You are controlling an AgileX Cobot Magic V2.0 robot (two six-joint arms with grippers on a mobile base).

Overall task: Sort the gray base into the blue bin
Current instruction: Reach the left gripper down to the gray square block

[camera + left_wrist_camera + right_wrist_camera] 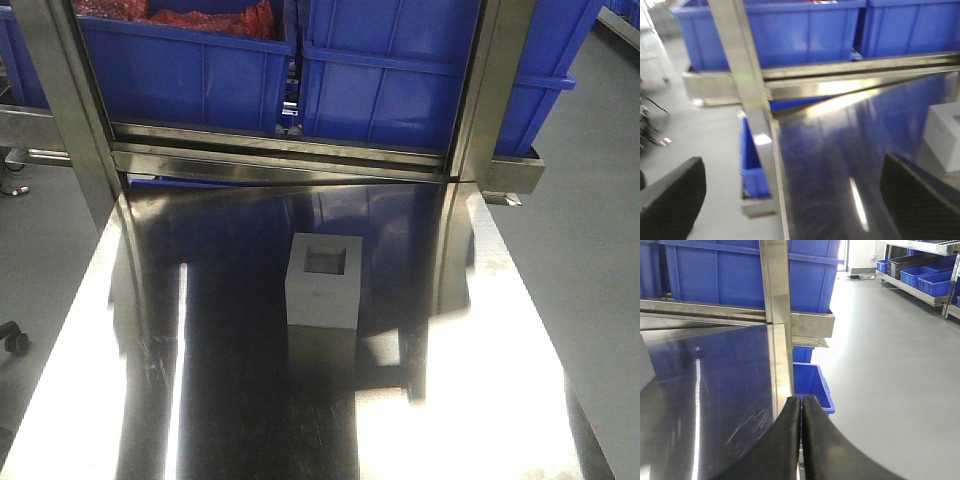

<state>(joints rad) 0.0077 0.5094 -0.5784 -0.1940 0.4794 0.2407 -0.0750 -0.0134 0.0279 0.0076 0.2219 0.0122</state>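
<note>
Left fingers (671, 200): apart, holding nothing.
Gray base (325, 285): one, on your bench (250, 420), recess facing up.
Behind the base: crates, the red-filled crate (185, 75) left and the blue bin (410, 85) in a stack right, with a steel post (70, 110) before each.
Hidden: the blue bin's inside is cut off.
Right fingers (787, 440): pressed together, empty.

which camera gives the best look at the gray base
The exterior front-facing view: the whole gray base shows, recess up. The left wrist view catches only a blurred corner at its right edge; the right wrist view shows at most a gray sliver.
</note>
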